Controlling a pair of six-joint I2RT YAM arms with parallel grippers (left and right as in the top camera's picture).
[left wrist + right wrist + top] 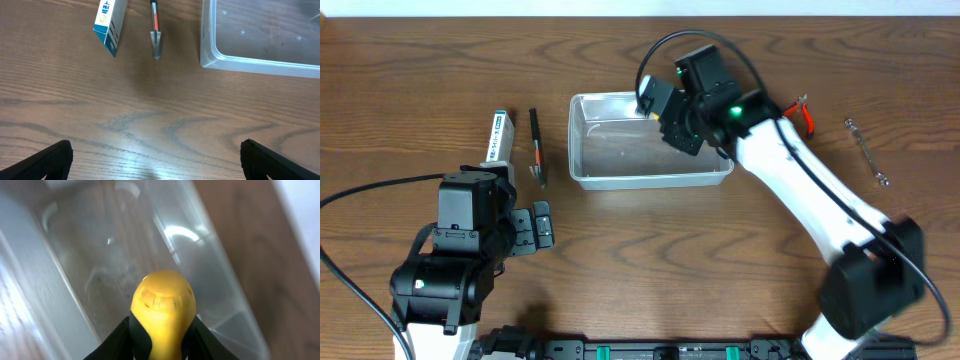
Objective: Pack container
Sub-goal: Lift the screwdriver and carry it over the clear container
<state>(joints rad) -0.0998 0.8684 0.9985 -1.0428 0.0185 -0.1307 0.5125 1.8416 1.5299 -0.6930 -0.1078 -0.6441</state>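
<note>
We judge packing barely begun: the container (610,150) looks empty, our right gripper (658,103) pinching a yellow-handled tool (162,305) above its middle. A box (498,137) and small tool (536,148) lie left of it, a red-handled tool (805,116) and metal piece (867,152) right; our left gripper (157,160) idles spread.

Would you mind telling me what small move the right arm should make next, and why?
Probably lower the right gripper a little and open it: it is shut on the yellow-handled object, which hangs over the inside of the clear container, apparently not yet resting on its floor.
</note>
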